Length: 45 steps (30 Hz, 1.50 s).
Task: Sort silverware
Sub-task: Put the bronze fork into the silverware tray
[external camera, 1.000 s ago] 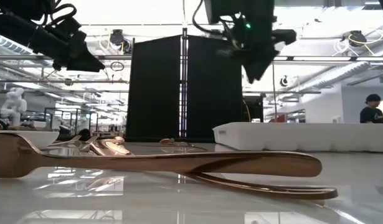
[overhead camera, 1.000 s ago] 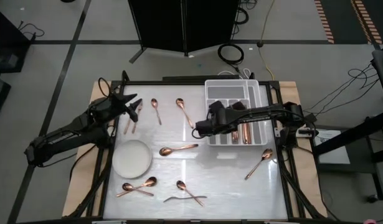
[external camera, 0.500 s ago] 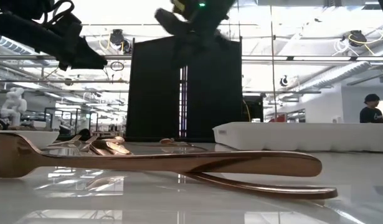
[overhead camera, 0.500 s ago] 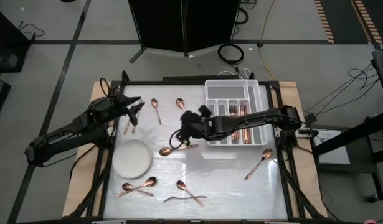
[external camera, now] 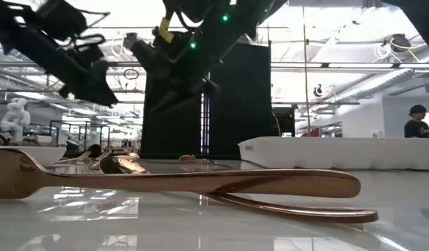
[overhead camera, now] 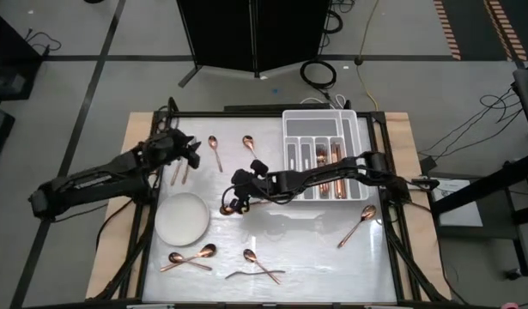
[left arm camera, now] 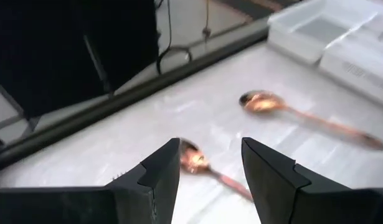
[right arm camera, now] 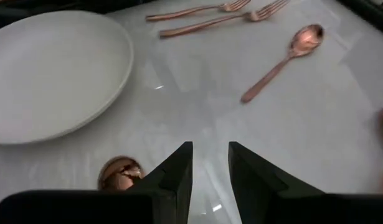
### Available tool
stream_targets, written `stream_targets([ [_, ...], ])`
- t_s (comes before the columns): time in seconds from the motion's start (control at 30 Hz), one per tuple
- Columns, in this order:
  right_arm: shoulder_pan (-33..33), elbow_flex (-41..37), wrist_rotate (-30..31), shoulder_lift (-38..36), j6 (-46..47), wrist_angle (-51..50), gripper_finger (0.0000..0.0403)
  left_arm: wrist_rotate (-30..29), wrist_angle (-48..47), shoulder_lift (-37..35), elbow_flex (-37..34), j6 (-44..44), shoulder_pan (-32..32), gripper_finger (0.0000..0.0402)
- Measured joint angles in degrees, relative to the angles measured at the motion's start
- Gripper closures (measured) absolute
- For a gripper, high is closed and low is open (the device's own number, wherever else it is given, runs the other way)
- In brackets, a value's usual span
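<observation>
Where it lies scattered, silverware (overhead camera: 193, 257) gleams copper — slim, shiny.

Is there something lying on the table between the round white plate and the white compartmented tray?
Yes. In the high view, one copper spoon lies between the round white plate and the white compartmented tray, under the right gripper.

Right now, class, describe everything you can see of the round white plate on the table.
The round white plate is a smooth, glossy, ceramic-looking disc with a shallow raised rim and nothing on it. It lies flat on the pale tabletop, toward the left side, with copper-coloured forks beyond its far edge and a copper spoon just off its right edge. Nothing touches it. The right gripper hovers beside it with fingers apart.
</observation>
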Motion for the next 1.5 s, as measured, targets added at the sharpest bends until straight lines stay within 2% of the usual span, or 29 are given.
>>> stream_targets([
  [0.07,0.49,0.0,-1.13,0.3,0.0,0.0,0.0309,-1.4,0.61,3.21,0.0,0.56,0.0,0.023],
  [0.2,2.28,0.0,-1.36,0.35,0.03,0.04,0.0309,-8.92,0.81,6.15,0.0,1.3,0.0,0.023],
  [0.63,6.76,0.0,-0.98,0.35,-2.64,0.02,0.031,-15.14,3.52,16.89,0.0,-3.57,0.16,0.023],
  [0.8,6.82,0.0,-1.01,0.35,-2.38,0.0,0.031,-13.83,4.28,22.13,0.0,-11.12,1.5,0.023],
  [1.03,6.82,0.0,-1.03,0.35,-2.23,0.04,0.031,-4.78,3.49,27.98,0.0,-13.63,2.36,0.023],
  [1.27,6.82,0.0,-1.22,0.33,-2.35,-0.01,0.031,-4.6,3.19,31.91,0.02,-15.04,2.36,0.023],
  [1.5,6.81,0.0,-1.22,0.3,-2.95,-1.36,0.031,-4.19,-0.81,31.45,0.09,-16.7,2.25,0.023],
])
